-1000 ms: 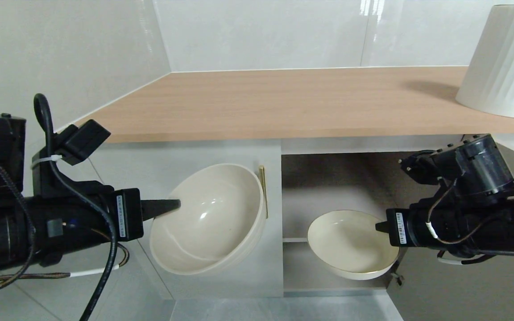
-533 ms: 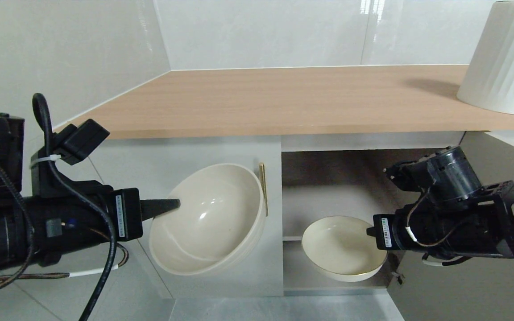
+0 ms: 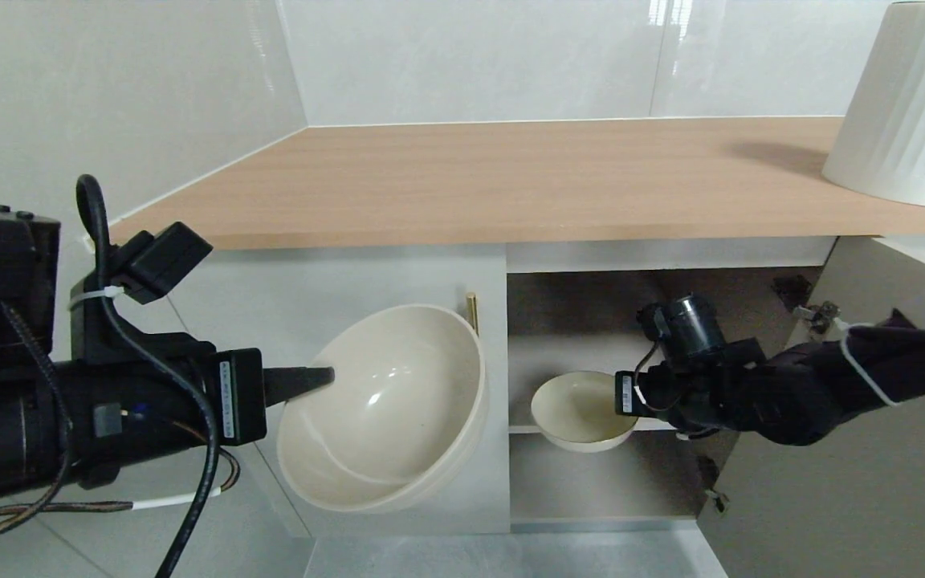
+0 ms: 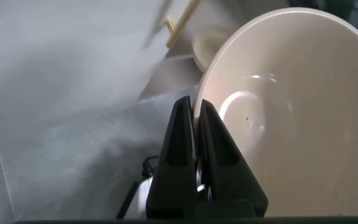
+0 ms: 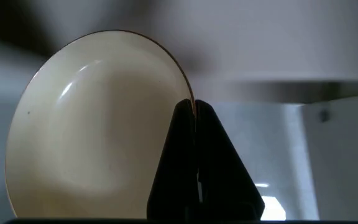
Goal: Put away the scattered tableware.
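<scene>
In the head view, the left gripper (image 3: pixel 314 379) is closed on the rim of the large cream bowl (image 3: pixel 386 409), with one finger inside the rim and one outside. The large cream bowl is held tilted, its opening facing up toward the camera, in front of the closed cabinet door (image 3: pixel 270 297) and just beside the gold door handle (image 3: pixel 471 309). The right gripper (image 3: pixel 621 393) reaches into the open cabinet compartment and is clamped on the rim of the small cream bowl (image 3: pixel 579 409). That bowl is inside the compartment at the level of the shelf (image 3: pixel 523 430); whether it touches the shelf cannot be determined. Above the cabinet is the wooden countertop (image 3: pixel 511 177), with a white ribbed container (image 3: pixel 908 104) at its right end. In the left wrist view, the left gripper (image 4: pixel 194 109) has both fingers pressed together with the rim of the large cream bowl (image 4: pixel 291 106) pinched between them. In the right wrist view, the right gripper (image 5: pixel 192 107) is likewise closed tight on the thin rim of the small cream bowl (image 5: pixel 98 124).
</scene>
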You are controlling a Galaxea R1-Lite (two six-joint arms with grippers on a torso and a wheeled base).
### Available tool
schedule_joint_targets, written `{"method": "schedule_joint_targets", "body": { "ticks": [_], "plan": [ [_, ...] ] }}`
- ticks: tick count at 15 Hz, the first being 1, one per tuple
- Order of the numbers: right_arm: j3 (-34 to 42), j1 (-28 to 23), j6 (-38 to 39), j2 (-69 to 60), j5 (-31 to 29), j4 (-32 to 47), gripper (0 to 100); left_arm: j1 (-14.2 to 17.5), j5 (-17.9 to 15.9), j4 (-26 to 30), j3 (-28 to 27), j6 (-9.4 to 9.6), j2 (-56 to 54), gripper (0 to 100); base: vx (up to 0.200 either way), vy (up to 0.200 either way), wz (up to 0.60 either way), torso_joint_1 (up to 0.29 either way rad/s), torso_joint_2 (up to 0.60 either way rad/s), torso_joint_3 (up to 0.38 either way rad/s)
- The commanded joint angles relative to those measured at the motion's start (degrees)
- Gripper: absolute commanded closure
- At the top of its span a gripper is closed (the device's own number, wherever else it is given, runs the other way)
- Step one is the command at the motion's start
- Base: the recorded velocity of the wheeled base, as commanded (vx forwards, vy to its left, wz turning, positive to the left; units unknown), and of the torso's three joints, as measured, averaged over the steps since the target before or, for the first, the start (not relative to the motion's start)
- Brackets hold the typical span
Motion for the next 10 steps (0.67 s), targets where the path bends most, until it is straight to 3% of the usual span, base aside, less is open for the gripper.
{"method": "schedule_joint_targets", "body": {
  "ticks": [1,5,10],
  "plan": [
    [-7.5,-3.9,1.2,12.4,-4.1,-0.8,100,-1.1,0.0,0.4,0.2,-0.01,0.6,100,0.000,0.000,0.00,0.000,0.00,0.000],
    [-14.6,-8.8,3.4,18.5,-7.4,-0.9,100,-3.1,0.1,1.6,0.3,-0.01,4.1,100,0.000,0.000,0.00,0.000,0.00,0.000],
    [-21.7,-10.6,3.9,25.0,-13.2,-1.1,100,-3.3,0.1,1.6,0.3,-0.10,4.8,100,0.000,0.000,0.00,0.000,0.00,0.000]
  ]
}}
